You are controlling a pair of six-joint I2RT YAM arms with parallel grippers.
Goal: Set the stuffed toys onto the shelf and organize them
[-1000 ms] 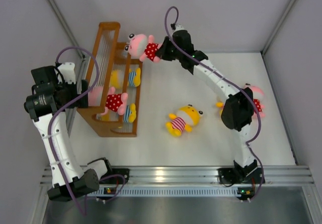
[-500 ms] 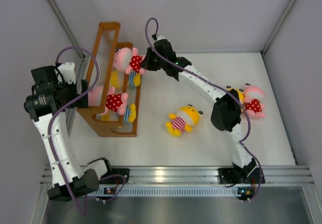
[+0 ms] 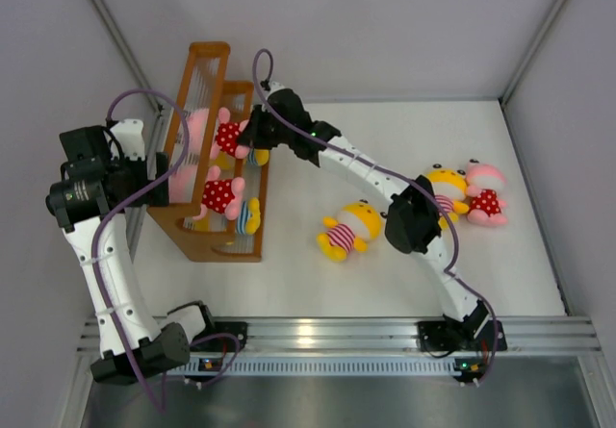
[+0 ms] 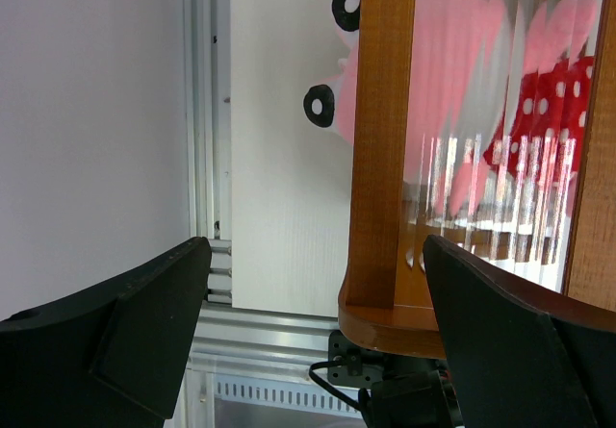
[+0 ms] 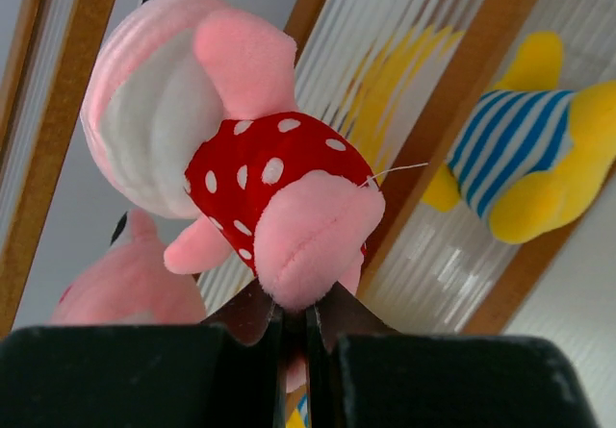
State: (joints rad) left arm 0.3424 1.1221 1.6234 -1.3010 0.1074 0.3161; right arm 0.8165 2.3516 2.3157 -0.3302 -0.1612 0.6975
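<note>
Pink toy (image 5: 241,188) is hanging over the shelf (image 3: 207,58) at upper left of the top view; we are pinching its foot in our right gripper (image 5: 294,327), jaws all but closed. Our left gripper (image 4: 313,255) is gaping wide, holding nothing, by the shelf's post. Rails are blurring a second pink toy (image 4: 452,72); our arm is covering part of a blue-striped toy (image 3: 255,154).

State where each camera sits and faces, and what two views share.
Top external: above, behind, looking down on shelf, left arm, right arm.
Left wrist: beside the shelf's end, facing it through the open left claw.
Right wrist: at the shelf, facing it; right claw shut on a red-dotted toy.
Shared: top and right wrist show that toy.
</note>
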